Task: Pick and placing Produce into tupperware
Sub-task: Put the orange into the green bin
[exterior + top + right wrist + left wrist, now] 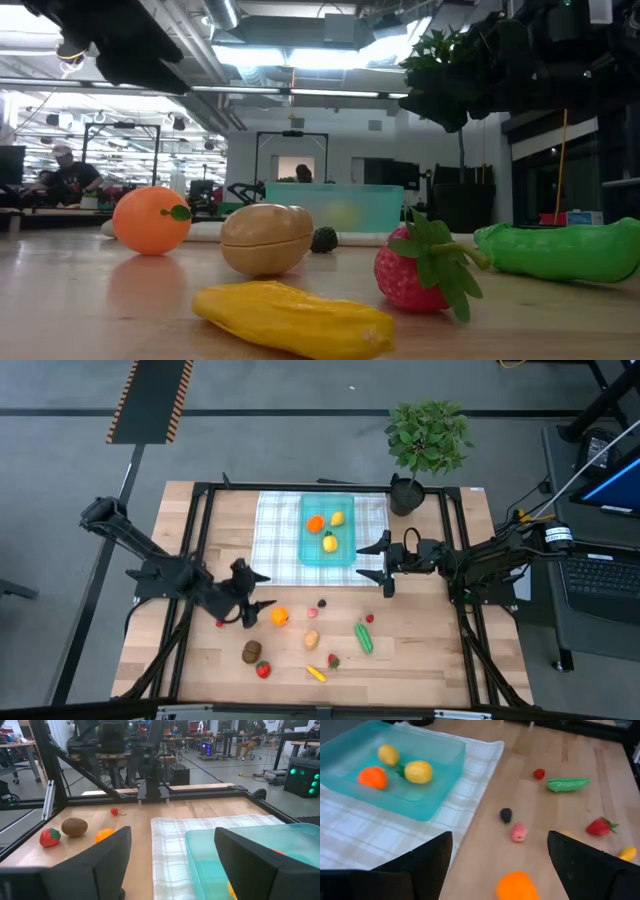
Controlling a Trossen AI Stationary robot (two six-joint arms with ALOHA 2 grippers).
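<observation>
The teal tupperware (pixel 328 532) rests on a checked cloth (pixel 278 530) and holds an orange (pixel 315 524), a lemon and a yellow fruit with a green top. My left gripper (pixel 258 590) hovers open just left of a loose orange (pixel 279 616), which lies ahead of and below its fingers in the left wrist view (pixel 517 886). My right gripper (pixel 375 561) stands open at the tupperware's right side (pixel 250 855), with nothing between its fingers. The rest of the produce lies on the bare wood at the near side: a kiwi (pixel 252 651), a strawberry (pixel 263 670), a tan potato (pixel 312 640) and a green cucumber (pixel 364 637).
A leafy potted plant (pixel 428 435) stands at the far right corner of the cloth. A dark berry (pixel 322 602), a yellow piece (pixel 316 673), a second strawberry (pixel 333 660) and a small red piece (pixel 219 623) lie scattered. Black frame rails (pixel 190 560) run along both table sides.
</observation>
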